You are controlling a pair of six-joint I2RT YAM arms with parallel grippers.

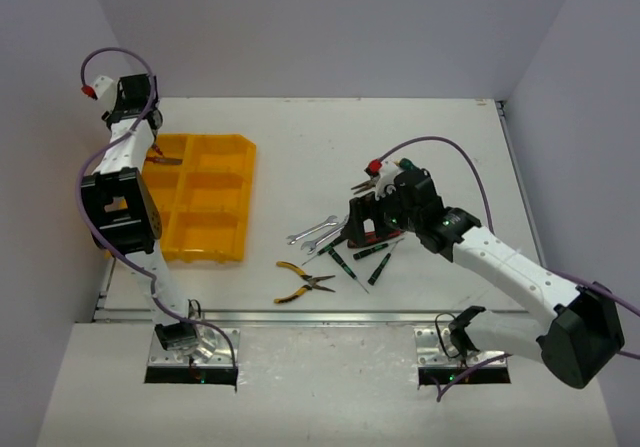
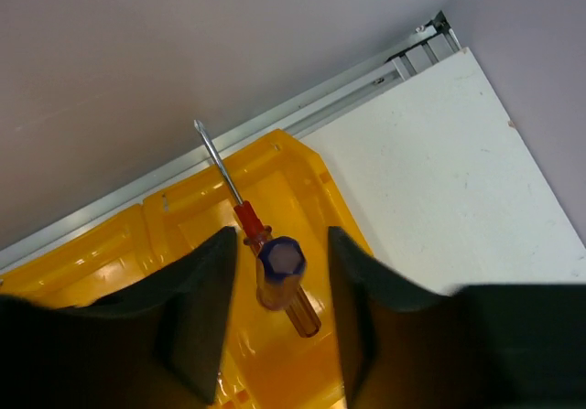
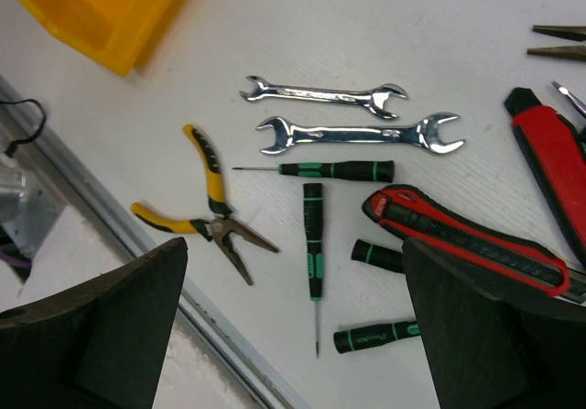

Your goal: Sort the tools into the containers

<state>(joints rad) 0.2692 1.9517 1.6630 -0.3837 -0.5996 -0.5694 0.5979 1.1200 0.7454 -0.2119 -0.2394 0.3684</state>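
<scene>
Left wrist view: left jaws parted, loose around red screwdriver (image 2: 279, 272) over yellow tray (image 2: 293, 176). Tip near rim, might catch, flip out. Right jaws wide above green screwdrivers (image 3: 314, 263).

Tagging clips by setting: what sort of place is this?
Probably a robotics lab cell: pale walls box in a white table, two white robot arms bolted at its near edge, small hand tools strewn beside a yellow plastic organiser tray.

Bright, even light; faint soft shadows; sheen on yellow tray (image 2: 302, 189); close gripper fingers (image 3: 101, 336) dark, blurred.
</scene>
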